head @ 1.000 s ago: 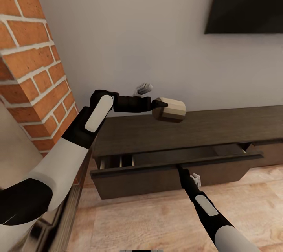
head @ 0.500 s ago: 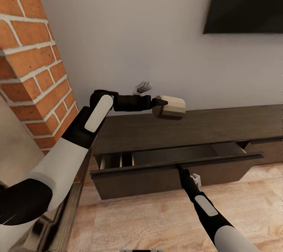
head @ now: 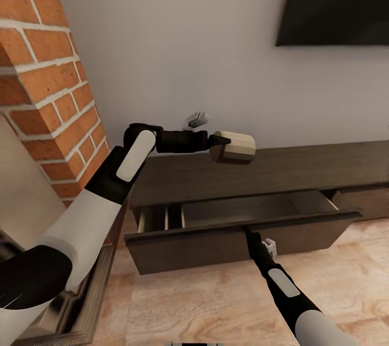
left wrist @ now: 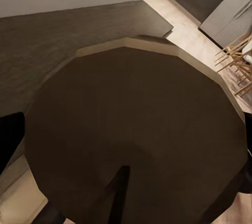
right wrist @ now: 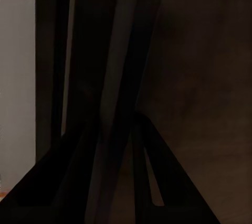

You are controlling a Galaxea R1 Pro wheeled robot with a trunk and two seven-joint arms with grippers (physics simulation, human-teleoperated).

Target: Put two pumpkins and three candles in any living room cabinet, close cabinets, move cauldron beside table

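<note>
A candle (head: 235,148), a stout faceted cylinder with a pale side, lies sideways in my left gripper (head: 221,143), which is shut on it just above the left part of the dark-brown cabinet (head: 302,165). In the left wrist view the candle (left wrist: 136,129) shows its dark flat end over the cabinet top (left wrist: 47,40). The cabinet's left drawer (head: 194,249) stands pulled out, showing its inside (head: 243,208). My right gripper (head: 249,232) is shut on the top edge of the drawer front. The right wrist view is dark, with the fingers (right wrist: 79,182) close against the wood. Pumpkins, cauldron and table are out of view.
A brick fireplace (head: 48,92) rises close on the left, beside my left arm. A black TV (head: 335,0) hangs on the wall above the cabinet. Light wood floor (head: 205,303) lies in front of the drawer. The right drawer (head: 367,200) looks slightly ajar.
The whole view has shifted a little. The cabinet body has drawn back from the drawer front held by my right gripper, so the drawer stands slightly wider open. The candle stays held.
</note>
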